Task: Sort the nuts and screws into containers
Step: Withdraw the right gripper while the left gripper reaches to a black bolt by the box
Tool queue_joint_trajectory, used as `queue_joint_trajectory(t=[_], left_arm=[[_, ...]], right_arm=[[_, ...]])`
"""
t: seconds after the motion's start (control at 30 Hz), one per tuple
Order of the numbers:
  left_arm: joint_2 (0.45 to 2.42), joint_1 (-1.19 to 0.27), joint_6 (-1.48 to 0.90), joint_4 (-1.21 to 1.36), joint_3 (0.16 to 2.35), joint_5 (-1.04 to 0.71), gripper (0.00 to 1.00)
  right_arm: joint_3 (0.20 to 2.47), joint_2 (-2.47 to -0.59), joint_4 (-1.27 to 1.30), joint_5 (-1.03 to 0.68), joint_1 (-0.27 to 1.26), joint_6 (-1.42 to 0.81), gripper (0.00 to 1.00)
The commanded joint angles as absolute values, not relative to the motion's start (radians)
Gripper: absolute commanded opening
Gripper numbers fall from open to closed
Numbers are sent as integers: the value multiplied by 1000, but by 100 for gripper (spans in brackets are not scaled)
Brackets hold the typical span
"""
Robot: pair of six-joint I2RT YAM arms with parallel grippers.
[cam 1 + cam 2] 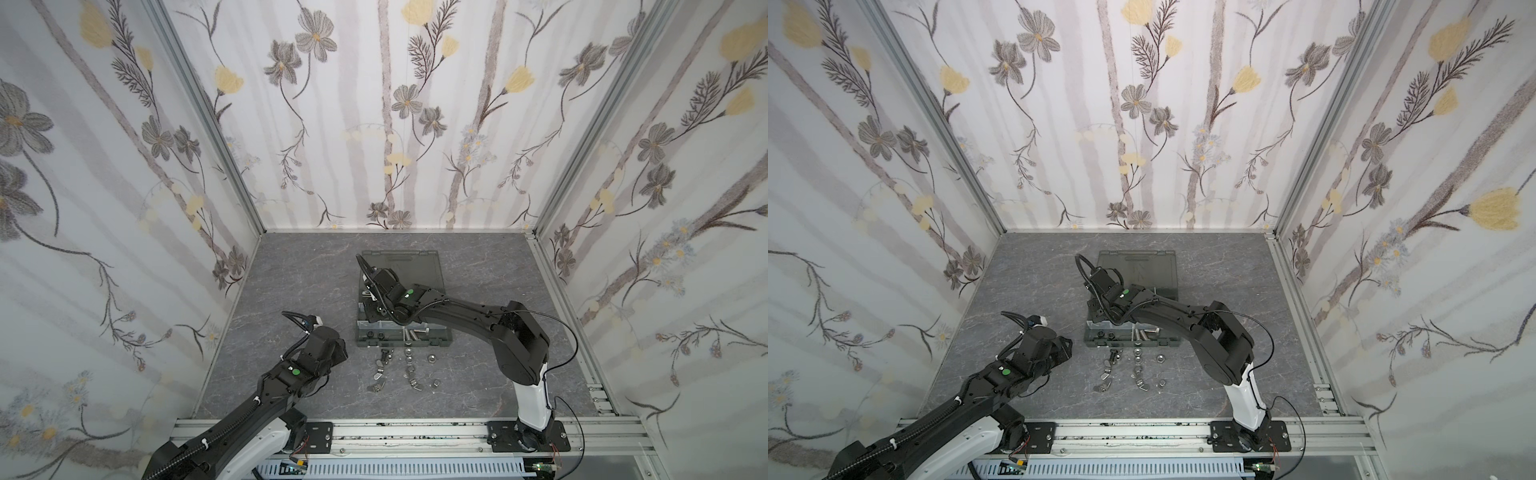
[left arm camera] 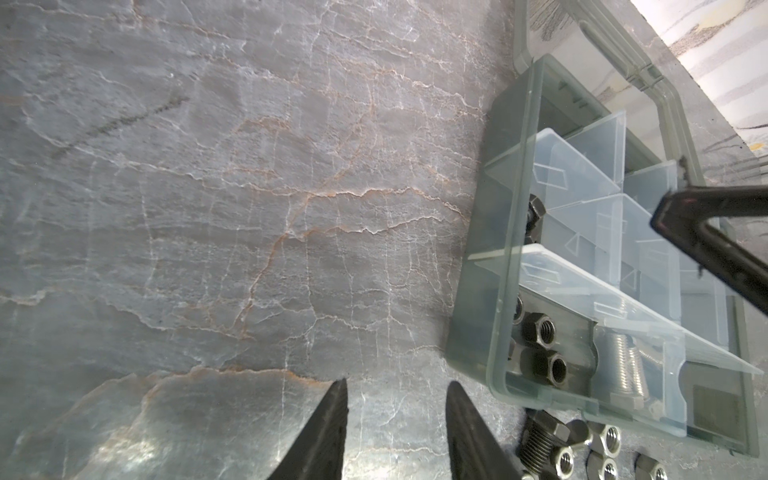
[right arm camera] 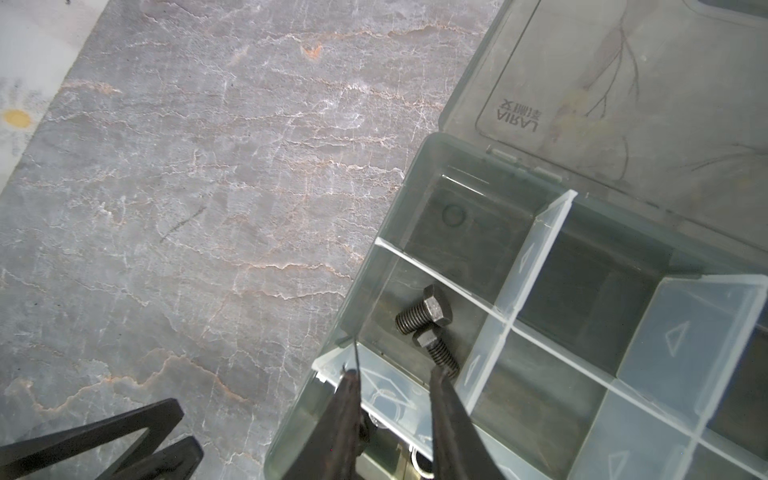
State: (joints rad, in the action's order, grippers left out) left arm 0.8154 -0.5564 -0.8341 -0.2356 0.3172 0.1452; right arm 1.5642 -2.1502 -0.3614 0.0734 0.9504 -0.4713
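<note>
Two black screws (image 3: 424,316) in one compartment (image 3: 386,299); right pincer (image 3: 395,376) and left pincer (image 2: 398,382) narrowly apart, empty.

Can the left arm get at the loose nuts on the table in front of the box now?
Probably yes. The left gripper is open above bare table beside the loose nuts, nothing stands between them, and the right gripper is over the box, not over the pile.

Grey marble-pattern bench (image 1: 291,270), veined white and rust. Walls left, far and right carry pale floral wallpaper (image 1: 374,124) with grey and yellow blooms. Aluminium posts (image 1: 208,116) in both far corners. Aluminium rail (image 1: 415,432) along the near edge, slotted cable duct (image 1: 415,469) just nearer.
</note>
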Motion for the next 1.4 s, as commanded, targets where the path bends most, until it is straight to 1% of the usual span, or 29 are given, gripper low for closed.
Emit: queue_joint_trajectory(t=[0.0,0.2,0.47,0.8,1.13,1.37], left_arm=[[815,-555,-839,-224,317,136,42],[813,-570,-833,-224,321,103,41],[823,-677,-854,-224,330,109,40],[947,-802,-847,-221,381,137,38],[1171,-895,-827,-201,510,177,36],[1254,-914,-800,-178,560,165,35]], right_arm=[[1543,-2108,-339,69,950,-484,31],[1414,-1974,-301,83,951,-503,31],[1166,-1760,-237,101,952,-559,32],[917,-1509,-197,148,953,-647,34],[825,-1425,-198,165,950,-676,35],[797,-1401,-194,170,950,-686,35]])
